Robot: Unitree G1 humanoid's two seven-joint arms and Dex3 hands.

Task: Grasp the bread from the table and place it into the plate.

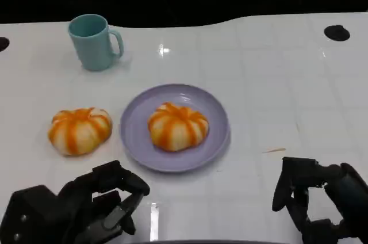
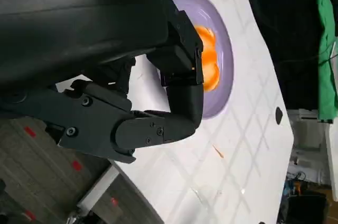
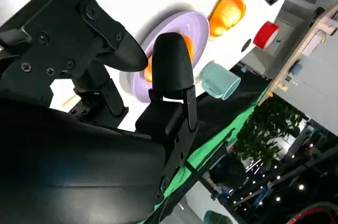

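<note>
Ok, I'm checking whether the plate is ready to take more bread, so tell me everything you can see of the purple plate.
The purple plate is round, shallow and lavender, with a smooth raised rim and a slight sheen, as of plastic or glazed ceramic. It lies flat on the white table, near the middle, in front of the teal mug. One orange-striped round bread sits in its centre and fills much of the well. A second matching bread lies on the table just to its left, apart from the rim. Neither hand touches it.
</note>
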